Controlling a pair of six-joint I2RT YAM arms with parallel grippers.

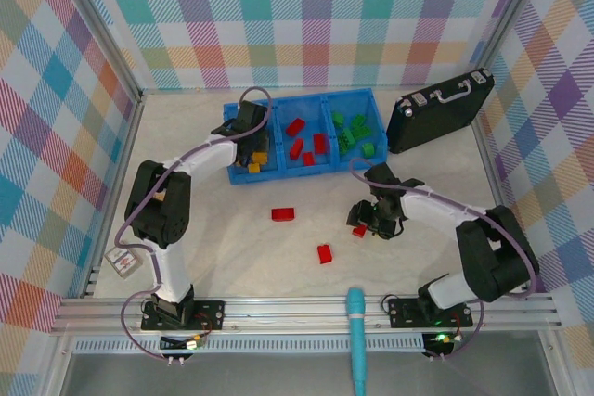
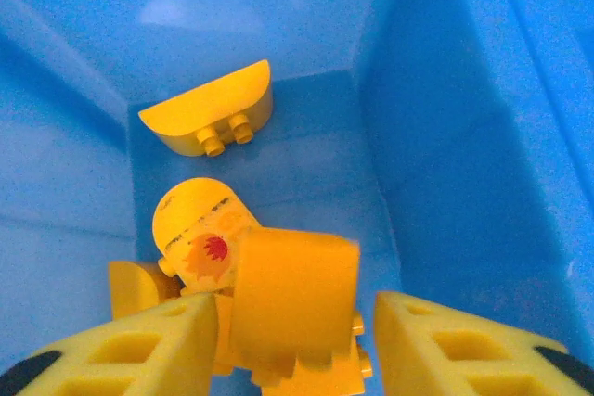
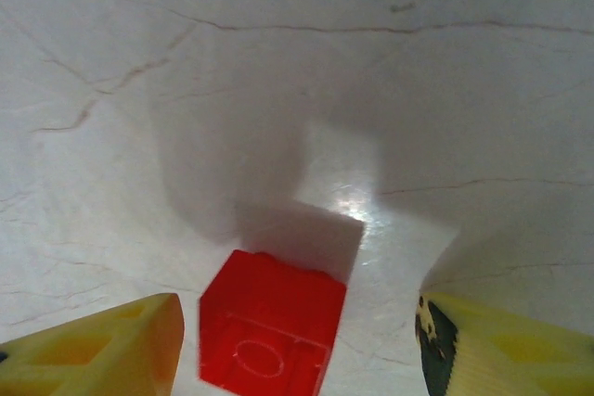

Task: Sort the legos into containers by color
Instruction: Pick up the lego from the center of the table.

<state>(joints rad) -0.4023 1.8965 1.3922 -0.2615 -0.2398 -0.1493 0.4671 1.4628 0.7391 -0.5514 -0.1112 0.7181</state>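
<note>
Red plastic studded bricks (image 1: 282, 214), only three left on the pale surface (image 1: 232, 257), rest's sorted in the blue plastic bin (image 1: 306, 173); right hand (image 3: 297, 331) sits open around one, left hand (image 2: 297, 322) is parted with a yellow brick (image 2: 297, 271) loose in the bin.

This is a robotics lab test cell. A pale tabletop (image 1: 223, 257) is boxed in by an aluminium extrusion frame (image 1: 102, 34), and pastel plaid cloth panels (image 1: 306, 16) stand on three sides of it. The left arm (image 1: 158, 215) and the right arm (image 1: 487, 257) are bolted by black base plates (image 1: 183, 312) to the front rail (image 1: 306, 308). A purple cable (image 1: 130, 224) loops along the left one, and a small green light (image 1: 438, 337) glows at the right base.
</note>
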